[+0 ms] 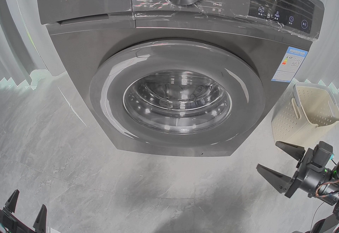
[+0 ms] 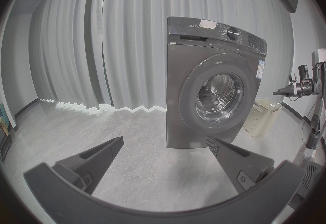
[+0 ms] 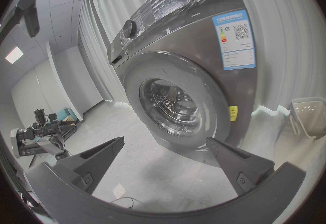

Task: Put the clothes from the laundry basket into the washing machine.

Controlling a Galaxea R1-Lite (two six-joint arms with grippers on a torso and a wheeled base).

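A grey front-loading washing machine (image 1: pixel 176 67) stands in front of me with its round glass door (image 1: pixel 177 101) closed. A cream perforated laundry basket (image 1: pixel 310 110) sits on the floor at its right side; no clothes can be seen in it from here. My right gripper (image 1: pixel 279 161) hovers low at the right, just in front of the basket, open and empty. My left gripper (image 1: pixel 26 205) sits at the bottom left corner, open and empty, far from the machine. The left wrist view shows the machine (image 2: pixel 214 82) and the basket (image 2: pixel 261 116). The right wrist view shows the door (image 3: pixel 173 105) close by and the basket (image 3: pixel 305 119).
Pale marble-look floor (image 1: pixel 106 173) spreads out in front of the machine. Grey pleated curtains (image 2: pixel 102 38) hang behind and to both sides. A blue energy label (image 1: pixel 290 64) is stuck on the machine's right front.
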